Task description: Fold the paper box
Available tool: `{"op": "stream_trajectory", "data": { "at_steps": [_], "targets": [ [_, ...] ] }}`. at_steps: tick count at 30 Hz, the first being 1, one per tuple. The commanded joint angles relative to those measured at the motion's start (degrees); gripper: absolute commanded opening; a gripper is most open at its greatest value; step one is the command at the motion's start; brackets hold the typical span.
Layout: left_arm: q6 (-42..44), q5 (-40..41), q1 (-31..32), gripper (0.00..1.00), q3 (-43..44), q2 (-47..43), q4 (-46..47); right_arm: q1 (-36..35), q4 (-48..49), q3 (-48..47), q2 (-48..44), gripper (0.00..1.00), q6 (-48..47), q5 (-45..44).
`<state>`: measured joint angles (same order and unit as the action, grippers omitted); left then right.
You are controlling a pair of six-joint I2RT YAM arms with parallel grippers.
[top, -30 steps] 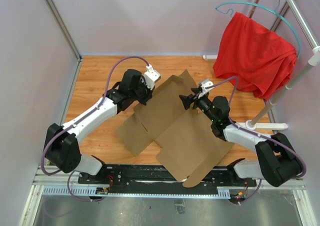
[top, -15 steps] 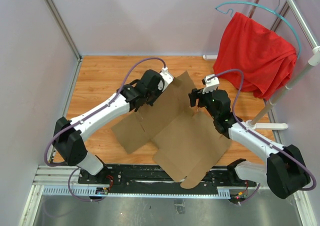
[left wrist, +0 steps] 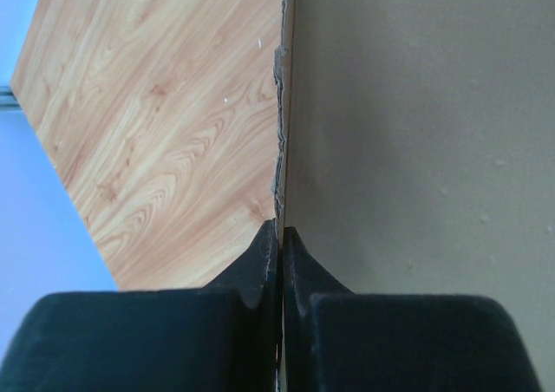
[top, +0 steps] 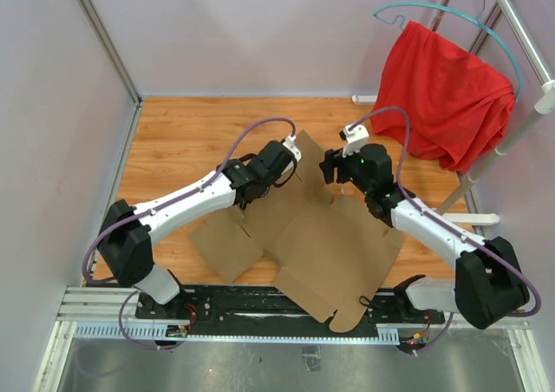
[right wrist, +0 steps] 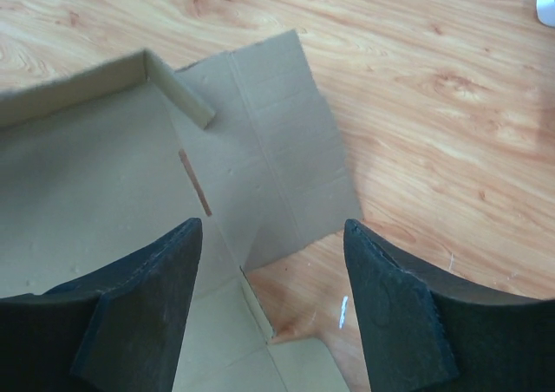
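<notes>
While the box [top: 321,245] lies mostly flat on the desk [top: 173,140] at frame centre, left jaws are clenched on its upper edge — right jaws released, hovering over a flap, gripping nothing.

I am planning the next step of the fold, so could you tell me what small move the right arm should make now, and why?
Probably lower the right pincer onto the flat flap beneath it and close. Its jaws stand open and hold nothing, while the left pincer is shut on an edge of the paper box, so that side is held.
</notes>
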<state>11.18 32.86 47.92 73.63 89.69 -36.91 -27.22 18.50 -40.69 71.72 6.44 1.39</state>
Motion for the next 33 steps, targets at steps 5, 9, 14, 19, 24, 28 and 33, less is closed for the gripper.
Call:
{"op": "stream_trajectory", "data": {
  "at_steps": [5, 9, 14, 19, 24, 28, 33],
  "targets": [
    [-1.3, 5.2, 0.6, 0.0, -7.6, -4.6, 6.2, 3.2, -9.2, -9.9, 7.9, 0.65, 0.6, 8.9],
    [-0.6, 7.5, 0.6, 0.0, -7.5, -6.3, 8.1, 3.4, -9.6, -10.9, 9.2, 0.64, 1.1, 8.9],
    [0.2, 5.6, 0.6, 0.0, -6.1, -10.3, 10.8, 3.7, -10.2, -11.5, 10.1, 0.64, 1.6, 7.1],
    [3.3, 2.2, 0.6, 0.0, -6.2, -14.3, 13.4, 5.0, -10.6, -12.0, 11.5, 0.64, 1.5, 8.1],
    [6.2, -2.7, 0.7, 0.0, -8.0, -16.5, 15.1, 7.3, -6.0, -10.7, 11.3, 0.61, 3.2, 15.6],
    [7.6, -1.8, 1.4, 0.0, -8.8, -14.8, 14.4, 7.8, -5.8, -11.6, 11.7, 0.53, 3.2, 16.1],
    [9.1, 2.7, 3.0, 0.0, -9.2, -11.7, 13.7, 8.4, -6.6, -14.0, 14.3, 0.57, 2.4, 14.7]
  ]
}}
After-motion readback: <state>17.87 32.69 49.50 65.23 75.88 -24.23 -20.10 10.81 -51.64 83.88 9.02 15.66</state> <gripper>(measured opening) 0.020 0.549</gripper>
